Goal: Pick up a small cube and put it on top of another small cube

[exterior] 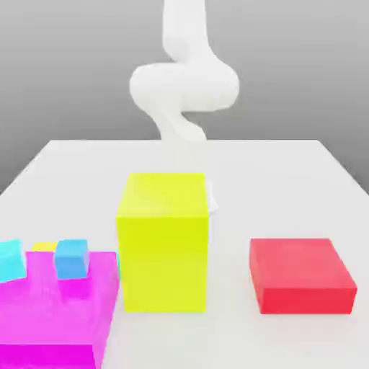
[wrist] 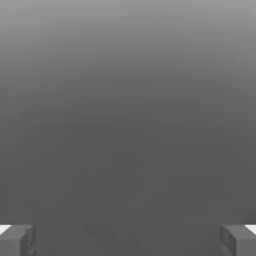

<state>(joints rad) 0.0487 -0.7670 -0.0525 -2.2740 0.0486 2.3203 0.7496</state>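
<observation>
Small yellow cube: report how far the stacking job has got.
Done: nothing visible. The small yellow cube sits on the table behind the magenta block, beside two small blue cubes, unstacked. In hand: nothing; the fingers are spread wide apart and empty. Left: reach, grasp, lift and stack.

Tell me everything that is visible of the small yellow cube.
Only a sliver of the small yellow cube shows in the exterior view: a plain, flat yellow top edge. It sits behind the magenta block, between two blue cubes, toward the exterior view's left. The magenta block hides its lower part, so what it rests on or touches cannot be told.
</observation>
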